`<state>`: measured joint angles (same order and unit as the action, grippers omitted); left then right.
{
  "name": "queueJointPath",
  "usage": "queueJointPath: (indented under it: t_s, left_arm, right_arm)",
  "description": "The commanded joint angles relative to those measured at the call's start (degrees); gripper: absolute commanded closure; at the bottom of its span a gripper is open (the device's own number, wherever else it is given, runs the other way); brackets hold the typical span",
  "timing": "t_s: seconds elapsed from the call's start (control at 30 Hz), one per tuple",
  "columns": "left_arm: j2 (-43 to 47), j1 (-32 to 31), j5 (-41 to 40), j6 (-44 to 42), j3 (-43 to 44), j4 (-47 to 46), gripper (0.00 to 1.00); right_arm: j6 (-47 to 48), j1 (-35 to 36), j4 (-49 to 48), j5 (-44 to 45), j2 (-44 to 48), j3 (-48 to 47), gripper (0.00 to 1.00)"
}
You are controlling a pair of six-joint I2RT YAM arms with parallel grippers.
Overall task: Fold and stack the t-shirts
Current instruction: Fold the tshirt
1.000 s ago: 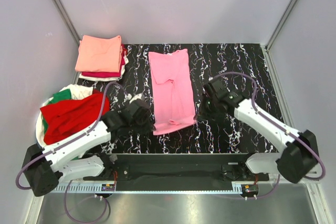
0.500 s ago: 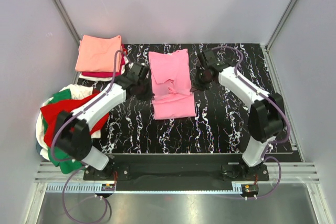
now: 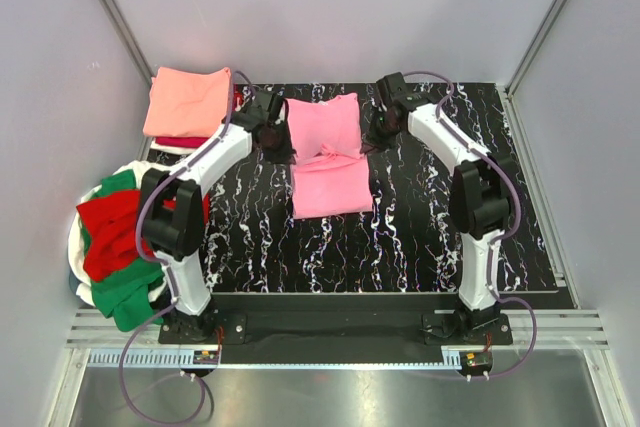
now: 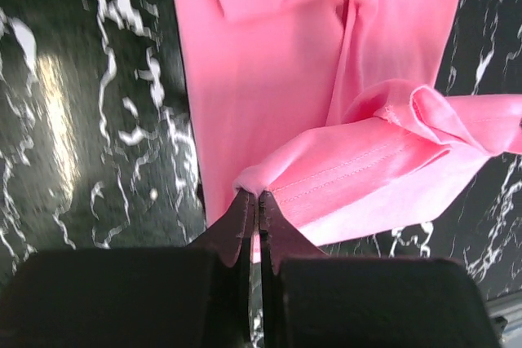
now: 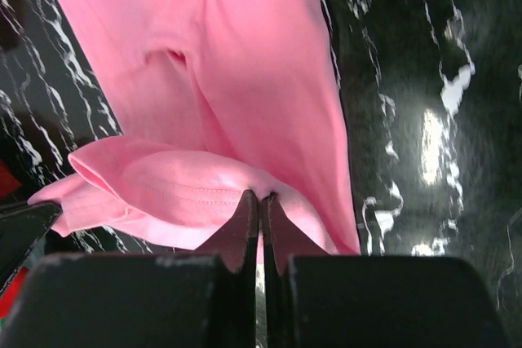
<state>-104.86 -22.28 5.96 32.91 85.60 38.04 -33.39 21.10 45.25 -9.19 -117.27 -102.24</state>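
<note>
Now that my left gripper (image 4: 258,196) and right gripper (image 5: 260,196), both clamped on the pink t-shirt (image 3: 326,192) hem, have it up over the shirt's middle, the half-fold is almost closed.

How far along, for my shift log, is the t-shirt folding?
Done: a folded stack at the far left, salmon-orange t-shirt on top. In hand: the pink t-shirt, its hem pinched by the left gripper and right gripper and lifted over its middle, fold unfinished. Left: the loose pile of red, green and white shirts at the left edge.
</note>
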Motion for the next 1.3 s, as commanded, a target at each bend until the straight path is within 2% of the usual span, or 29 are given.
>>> queueJointPath:
  t_s: [0.0,0.47,0.53,0.57,0.6,0.67,0.7,0.73,0.77,0.83,0.9,0.93,0.97,1.0,1.03,1.1,1.13,1.2,1.23,1.27]
  left_arm:
    - [-2.19,1.36,1.69,-3.02,5.79,0.98,1.00]
    - [-12.47,3.65,3.71,-3.64,13.80,2.48,1.00]
    - [-14.23,3.91,4.06,-3.11,14.59,3.09,0.96]
    - [-15.02,4.44,4.32,-2.85,15.98,3.35,0.89]
    - [-16.76,4.79,4.76,-2.67,16.96,3.79,0.79]
    - [-19.05,6.36,5.47,-1.97,21.68,5.37,0.69]
    - [-21.76,7.16,6.08,-1.71,24.15,6.59,0.58]
    - [-23.44,8.12,7.30,-1.27,26.87,7.74,0.56]
    - [-25.11,10.05,8.10,-0.05,33.42,8.88,0.55]
    - [-28.90,11.64,10.55,0.84,39.52,10.99,0.53]
    - [-29.18,12.35,10.40,0.58,46.02,11.70,0.50]
    - [-28.48,12.35,9.87,0.41,46.58,11.36,0.48]
    - [-26.04,12.35,10.04,-0.03,44.50,9.53,0.43]
    - [-24.36,12.26,10.30,-0.30,41.95,9.51,0.40]
    - [-22.69,12.09,10.48,-0.65,39.40,7.33,0.37]
    - [-17.69,11.39,10.30,-1.88,33.61,5.82,0.35]
    - [-16.01,11.12,9.52,-2.32,28.44,5.21,0.35]
    - [-10.65,9.72,8.99,-3.37,21.74,4.24,0.36]
    - [-8.54,9.19,8.72,-3.46,14.23,2.15,0.36]
    - [-6.43,8.14,8.90,-3.20,10.59,0.73,0.36]
  right_arm:
    - [1.83,-0.62,0.80,-1.35,-2.69,-6.39,1.00]
    - [1.48,-2.20,2.56,-4.17,-13.76,-17.82,1.00]
    - [0.87,-2.38,3.26,-5.13,-15.43,-20.27,0.98]
    - [0.78,-2.64,4.04,-5.57,-17.53,-21.41,0.91]
    - [0.52,-3.17,4.57,-6.10,-18.68,-22.82,0.73]
    - [-0.18,-3.96,5.71,-7.33,-22.37,-28.79,0.50]
    - [-0.71,-5.18,6.24,-8.64,-23.86,-31.59,0.37]
    - [-1.85,-5.72,6.86,-9.26,-27.27,-38.23,0.32]
    - [-2.38,-6.51,8.34,-9.96,-29.13,-42.13,0.30]
    - [-4.22,-8.44,10.02,-12.25,-33.08,-52.74,0.26]
    - [-4.58,-9.41,9.95,-14.35,-32.59,-54.91,0.26]
    - [-3.28,-9.59,8.64,-14.28,-28.66,-51.00,0.26]
    - [-1.96,-9.59,4.79,-14.10,-25.75,-42.08,0.26]
    - [-1.95,-9.59,2.23,-14.10,-22.51,-41.99,0.26]
    - [-0.81,-9.59,-0.40,-13.93,-15.77,-31.29,0.26]
    - [0.25,-9.59,-5.34,-13.05,-9.76,-21.56,0.25]
    - [1.38,-9.59,-6.48,-12.44,-4.60,-12.55,0.26]
    - [2.53,-9.59,-9.56,-12.78,-0.26,-4.15,0.26]
    - [3.49,-9.42,-10.53,-13.39,3.16,3.28,0.27]
    - [3.68,-9.50,-12.63,-14.27,4.50,6.93,0.27]
